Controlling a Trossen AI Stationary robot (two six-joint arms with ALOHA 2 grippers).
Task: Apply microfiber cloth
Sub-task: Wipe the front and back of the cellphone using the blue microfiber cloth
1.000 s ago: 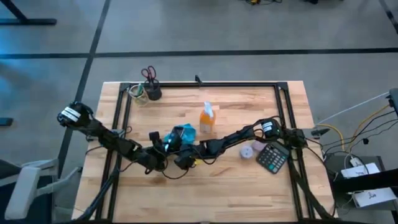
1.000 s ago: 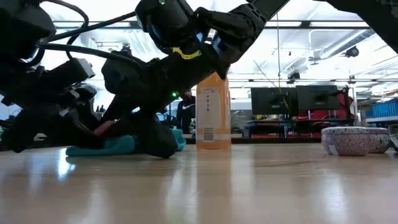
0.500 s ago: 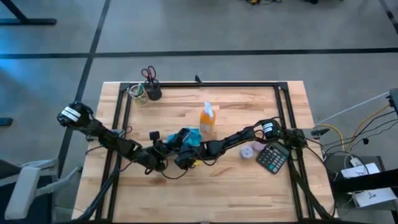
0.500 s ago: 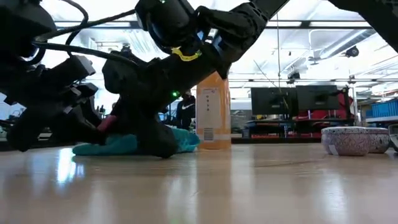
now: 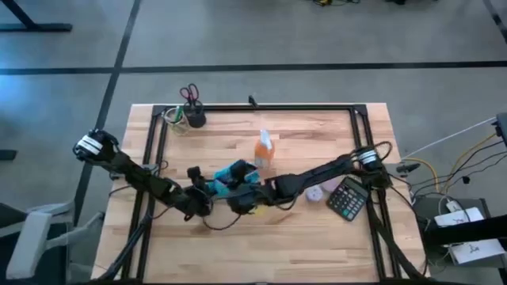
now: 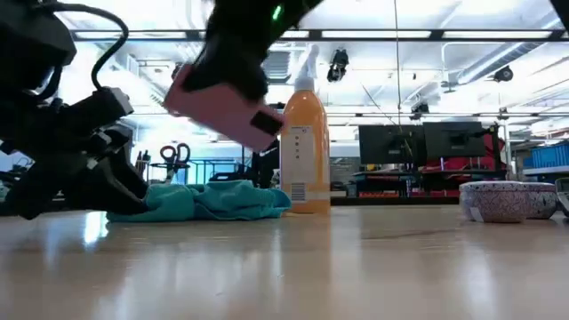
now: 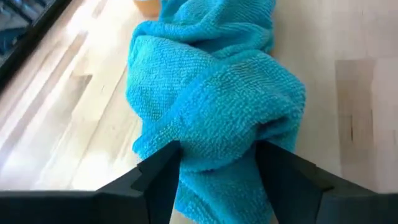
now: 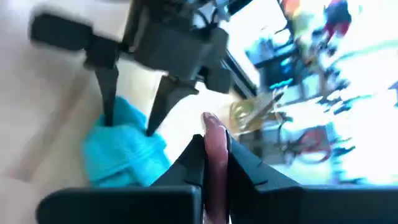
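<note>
Jaws of the left gripper [image 7: 214, 165] stand wide, one finger on each side of the microfiber cloth [image 7: 211, 99], which lies bunched on the counter [image 5: 301, 237] just beside the orange spray bottle [image 5: 264, 149]. The right gripper [image 8: 210, 155] has its jaws pinched narrow on a thin pink slab [image 6: 222, 105], probably a phone, held tilted in the air above the cloth and clear of it, as the low view shows.

Containers: a dark cup [image 5: 195, 117] at the far left corner holds scissors [image 5: 189, 93], with a clear jar [image 5: 176, 119] just beside it, contents too small to tell. Two small patterned bowls [image 6: 498, 201] sit near the right side, touching or nearly so; what is in them is hidden. A black calculator [image 5: 347, 199] lies next to them.

The counter is pale wood planks with a black frame along its edges. Beyond it, the room shows monitors on desks and bright ceiling lights
</note>
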